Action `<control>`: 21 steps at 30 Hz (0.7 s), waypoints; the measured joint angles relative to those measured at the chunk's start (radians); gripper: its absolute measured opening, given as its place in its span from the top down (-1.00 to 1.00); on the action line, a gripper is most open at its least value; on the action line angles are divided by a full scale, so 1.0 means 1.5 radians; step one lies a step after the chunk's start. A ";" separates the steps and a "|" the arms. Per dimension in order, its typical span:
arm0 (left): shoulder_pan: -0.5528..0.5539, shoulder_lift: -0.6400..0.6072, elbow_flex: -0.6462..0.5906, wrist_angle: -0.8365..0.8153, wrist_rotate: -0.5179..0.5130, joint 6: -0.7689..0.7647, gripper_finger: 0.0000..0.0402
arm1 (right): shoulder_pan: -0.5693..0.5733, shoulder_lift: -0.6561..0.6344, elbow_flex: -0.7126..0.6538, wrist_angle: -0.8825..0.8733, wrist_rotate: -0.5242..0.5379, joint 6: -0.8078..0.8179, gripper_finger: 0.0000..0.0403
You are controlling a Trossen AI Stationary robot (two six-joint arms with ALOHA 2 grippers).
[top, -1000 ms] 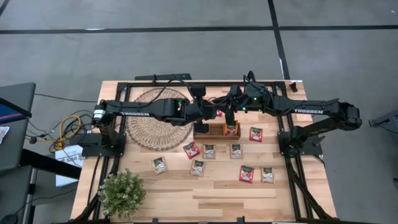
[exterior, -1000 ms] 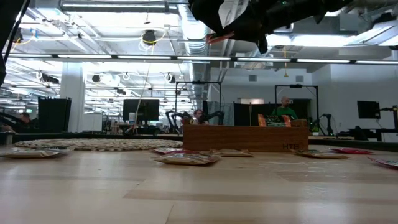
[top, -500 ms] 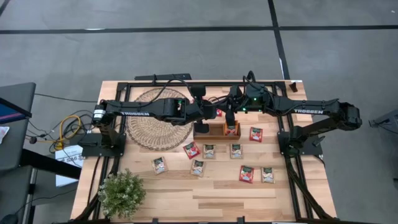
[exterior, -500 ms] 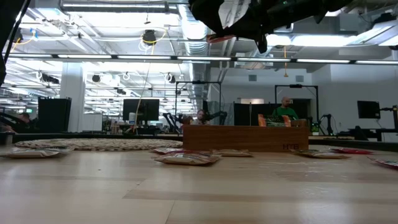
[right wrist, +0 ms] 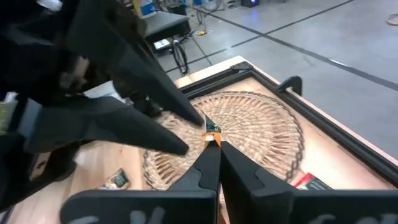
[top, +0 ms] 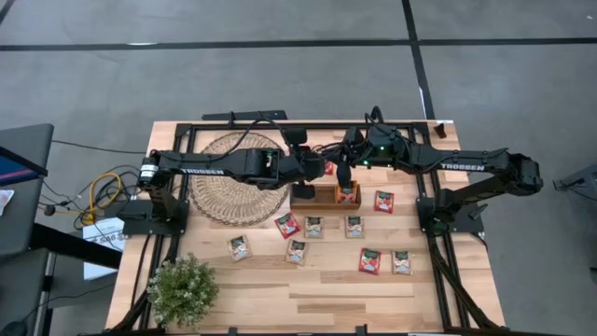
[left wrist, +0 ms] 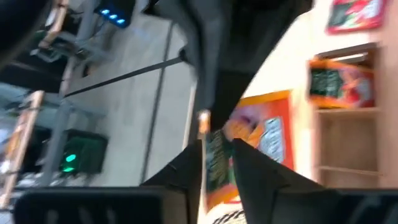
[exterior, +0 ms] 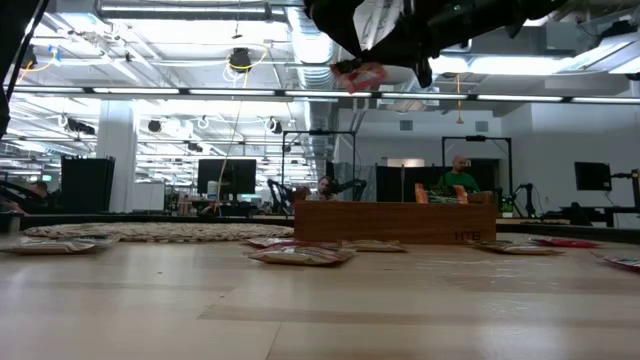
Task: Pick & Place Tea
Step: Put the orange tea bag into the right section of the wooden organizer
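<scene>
1. Tea sachet, red-orange with a green and white label, is held in the air above the wooden tray, one edge still between the opening fingers of the left gripper.
2. The right gripper meets it from the other side, its fingers pressed together on the same sachet's corner; both grippers come together over the tray's far side.
3. One more sachet stands in the tray's right compartment.
4. Eight other sachets lie flat on the table in front of the tray, red ones and pale ones mixed, set apart from each other.
5. The woven mat lies left of the tray, a potted plant at the near left corner.
</scene>
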 joint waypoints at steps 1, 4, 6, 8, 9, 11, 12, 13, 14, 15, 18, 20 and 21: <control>0.000 0.000 0.000 -0.005 -0.018 0.001 0.54 | 0.000 0.000 0.000 -0.003 0.006 0.000 1.00; 0.001 0.000 0.000 -0.031 -0.071 0.004 0.41 | 0.000 -0.001 0.000 -0.002 0.011 0.000 1.00; 0.002 0.000 0.000 -0.060 -0.096 0.001 0.35 | 0.000 -0.001 0.000 -0.003 0.011 0.000 1.00; 0.003 0.000 0.000 -0.100 -0.105 -0.016 0.31 | 0.000 -0.001 0.000 -0.003 0.011 0.000 1.00; 0.005 0.000 0.000 -0.121 -0.103 -0.034 0.30 | 0.000 -0.001 0.000 -0.003 0.011 0.000 1.00; 0.012 0.000 0.001 -0.171 -0.080 -0.095 0.30 | 0.000 -0.006 0.000 -0.009 0.010 0.000 1.00; 0.018 0.000 0.001 -0.199 -0.059 -0.131 0.29 | 0.001 -0.010 0.000 -0.013 0.010 0.001 1.00; 0.027 0.000 0.001 -0.228 -0.030 -0.165 0.29 | 0.003 -0.015 0.000 -0.020 0.010 0.001 1.00; 0.037 0.000 0.001 -0.260 0.003 -0.198 0.29 | 0.006 -0.020 0.000 -0.036 0.010 0.001 1.00; 0.048 0.000 0.001 -0.285 0.033 -0.229 0.29 | 0.009 -0.026 0.000 -0.053 0.011 0.001 1.00; 0.080 0.000 -0.002 -0.326 0.083 -0.301 0.29 | 0.028 -0.045 0.000 -0.116 0.040 0.001 1.00; 0.099 0.000 -0.011 -0.327 0.084 -0.327 0.29 | 0.045 -0.062 -0.011 -0.142 0.066 0.002 1.00; 0.108 0.000 -0.016 -0.325 0.084 -0.333 0.29 | 0.055 -0.073 -0.022 -0.142 0.079 0.007 1.00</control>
